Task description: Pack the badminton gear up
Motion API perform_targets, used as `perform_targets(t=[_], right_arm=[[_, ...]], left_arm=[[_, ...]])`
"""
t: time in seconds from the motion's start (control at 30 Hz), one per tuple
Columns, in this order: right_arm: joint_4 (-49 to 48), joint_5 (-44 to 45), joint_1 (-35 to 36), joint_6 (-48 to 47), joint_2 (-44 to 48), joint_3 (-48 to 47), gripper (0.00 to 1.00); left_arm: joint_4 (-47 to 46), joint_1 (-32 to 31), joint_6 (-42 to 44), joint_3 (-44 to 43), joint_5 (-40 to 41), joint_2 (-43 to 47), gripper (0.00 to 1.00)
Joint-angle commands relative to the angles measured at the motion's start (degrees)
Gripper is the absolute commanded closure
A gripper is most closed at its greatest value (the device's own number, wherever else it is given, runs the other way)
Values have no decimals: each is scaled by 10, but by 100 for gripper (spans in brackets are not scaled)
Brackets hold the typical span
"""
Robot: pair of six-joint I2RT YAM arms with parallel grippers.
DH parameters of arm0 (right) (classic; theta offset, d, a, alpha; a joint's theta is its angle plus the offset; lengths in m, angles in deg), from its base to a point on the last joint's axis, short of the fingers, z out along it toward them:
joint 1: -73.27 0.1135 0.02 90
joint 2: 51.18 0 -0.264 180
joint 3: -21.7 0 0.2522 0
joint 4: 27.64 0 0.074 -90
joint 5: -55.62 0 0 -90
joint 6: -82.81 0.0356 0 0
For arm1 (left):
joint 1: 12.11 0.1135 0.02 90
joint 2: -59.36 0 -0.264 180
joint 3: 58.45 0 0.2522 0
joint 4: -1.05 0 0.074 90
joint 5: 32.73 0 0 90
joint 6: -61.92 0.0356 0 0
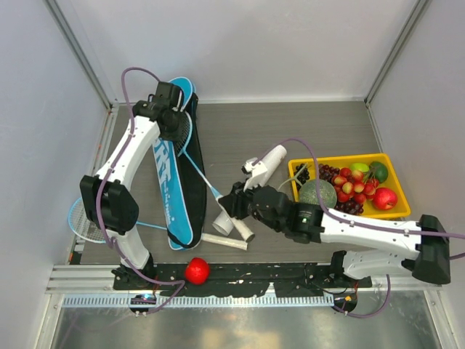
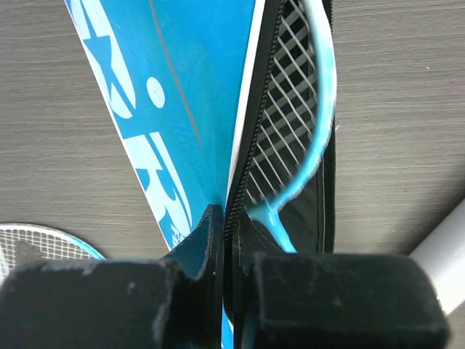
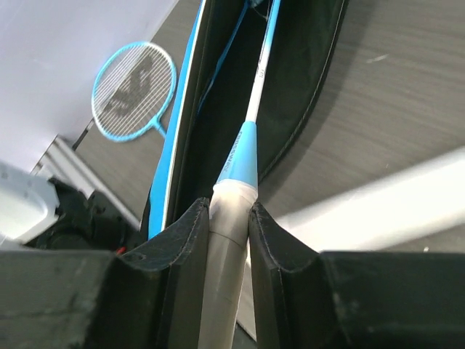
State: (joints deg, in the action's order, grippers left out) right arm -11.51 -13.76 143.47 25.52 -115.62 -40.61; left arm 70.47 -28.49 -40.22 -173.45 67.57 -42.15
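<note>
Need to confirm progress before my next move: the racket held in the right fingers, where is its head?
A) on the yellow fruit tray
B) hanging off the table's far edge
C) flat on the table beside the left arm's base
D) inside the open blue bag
D: the right fingers clamp the pale handle of the racket, and its shaft runs into the open blue bag; the left wrist view shows a strung head inside the zipper edge.

The left arm point(image 1: 128, 155) hides part of 1 racket point(image 1: 80, 226).
</note>
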Motion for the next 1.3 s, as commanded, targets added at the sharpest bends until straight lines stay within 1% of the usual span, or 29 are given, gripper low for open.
perform_targets(t=[0.0,0.13,0.33,0.47,0.63,0.77,0.9,0.97,1.0,1.07,1.1,1.13,1.17,1.2,1.23,1.27], right_arm=[[-91,91,2,-27,-64,-88,95],[-107,116,-3,-20,-135,-133,95],[-122,124,-30,5,-230,-201,95],[-139,129,-38,5,-279,-237,95],[-181,100,-57,-8,-297,-222,95],[-214,97,-67,-4,-312,-201,95],[-196,66,-66,12,-329,-221,95],[-187,47,-69,16,-315,-219,94],[-184,30,-73,16,-308,-216,93],[-161,8,-80,15,-280,-211,83],[-136,6,-82,12,-262,-205,74],[-128,2,-87,5,-250,-200,70],[-125,-7,-95,1,-230,-183,61],[-123,-35,-102,-2,-224,-175,56],[-105,-47,-116,2,-217,-167,47],[-95,-78,-122,9,-214,-165,45]], left_arm=[[3,11,-67,-35,-60,30,100],[-9,23,-92,-20,-123,35,100],[-29,37,-108,13,-168,55,100],[-42,51,-110,35,-217,67,100],[-44,70,-71,50,-237,82,100],[-42,88,-77,54,-274,85,100],[-49,97,-82,60,-284,87,100],[-53,102,-80,62,-282,86,100],[-56,106,-80,64,-283,87,100],[-59,114,-79,66,-294,85,100],[-60,119,-78,65,-303,85,100],[-59,123,-76,67,-310,88,100],[-62,127,-75,67,-313,91,100],[-64,129,-68,68,-317,93,100],[-65,132,-61,68,-318,96,100],[-66,132,-55,68,-316,100,100]])
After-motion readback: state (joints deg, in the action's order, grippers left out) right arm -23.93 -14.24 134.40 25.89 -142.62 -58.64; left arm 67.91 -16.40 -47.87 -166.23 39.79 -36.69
